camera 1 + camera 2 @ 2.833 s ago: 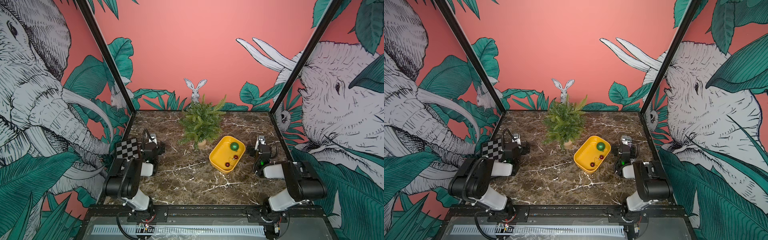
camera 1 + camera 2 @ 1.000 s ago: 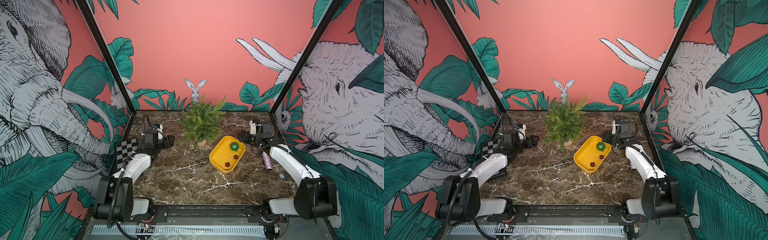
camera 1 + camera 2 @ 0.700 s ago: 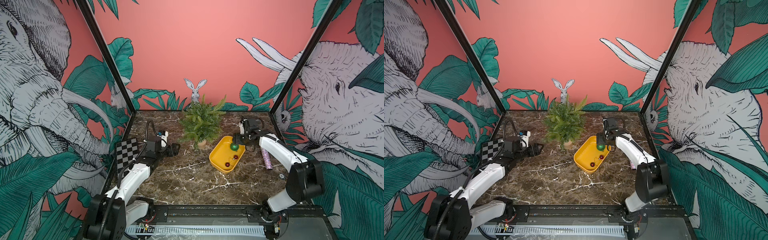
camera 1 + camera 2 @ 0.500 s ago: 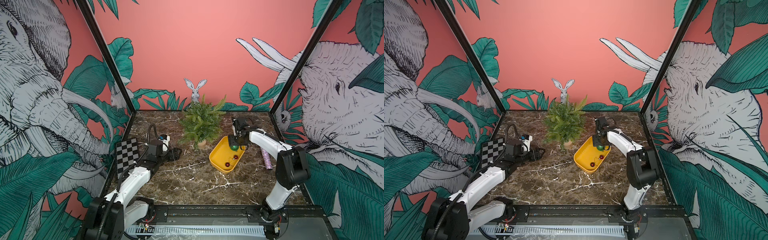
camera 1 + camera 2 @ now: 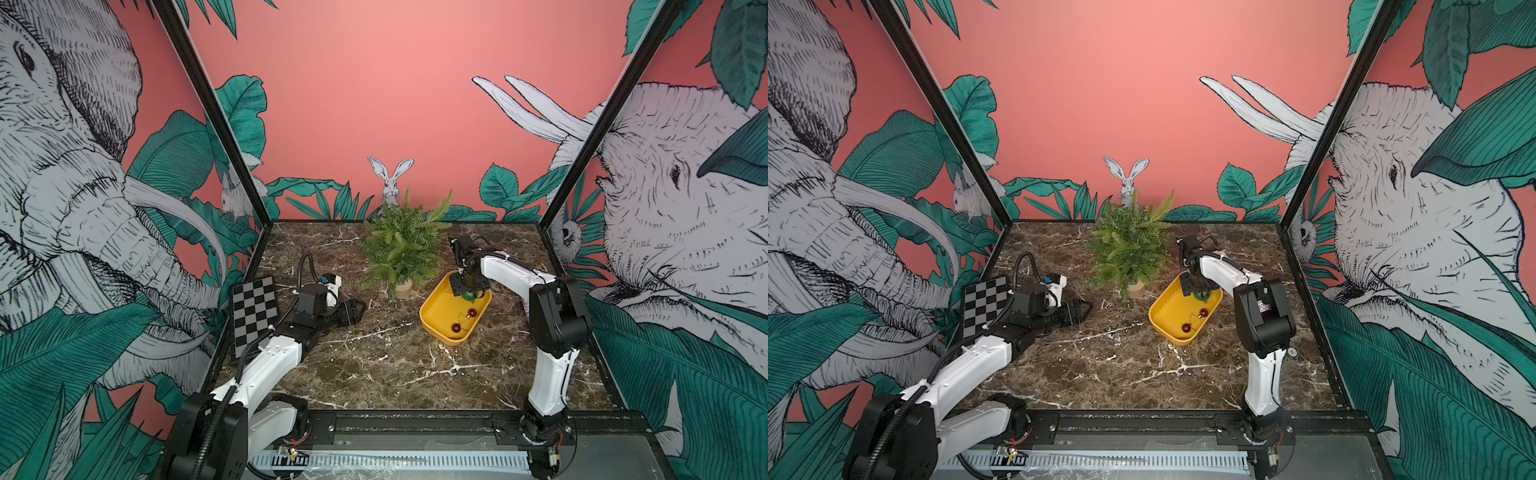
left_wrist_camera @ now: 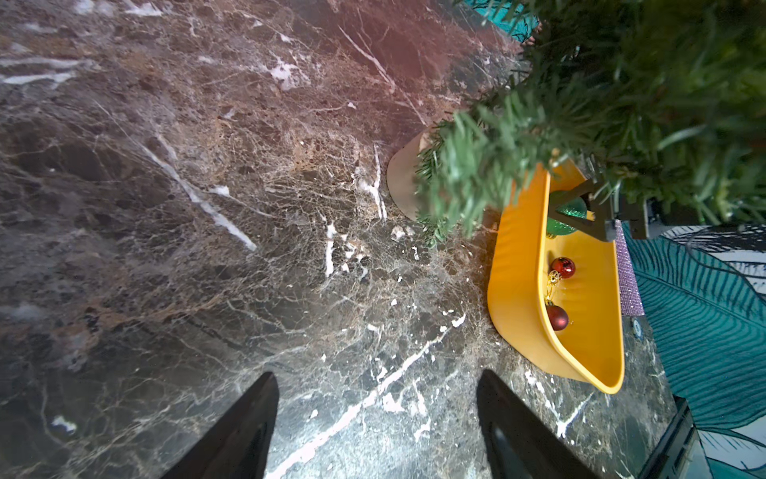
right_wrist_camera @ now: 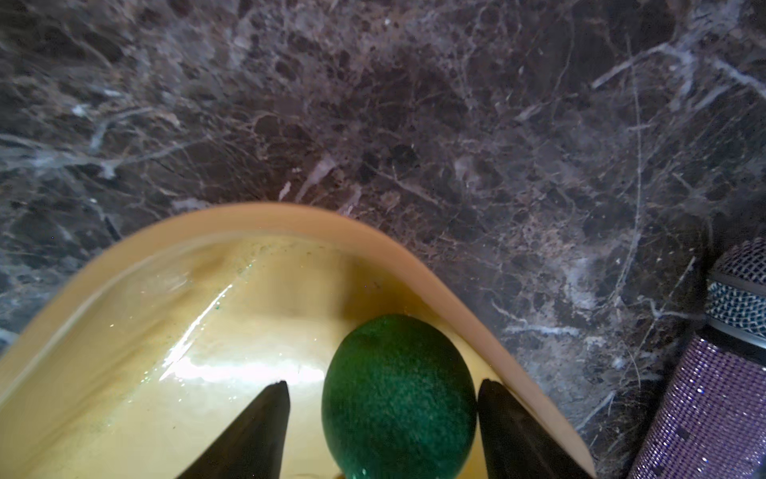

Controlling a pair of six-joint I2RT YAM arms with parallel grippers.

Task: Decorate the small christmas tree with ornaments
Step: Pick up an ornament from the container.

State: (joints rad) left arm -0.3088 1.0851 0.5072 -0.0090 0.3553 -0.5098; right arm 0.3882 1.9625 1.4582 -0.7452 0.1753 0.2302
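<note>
White links (image 5: 274, 357), black joints (image 5: 557, 311), cables (image 5: 301, 274)

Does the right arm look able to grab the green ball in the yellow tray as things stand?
Probably yes. The right gripper is open, its fingers straddling the green ball inside the yellow tray. Nothing blocks it, though one finger is close to the tray wall.
</note>
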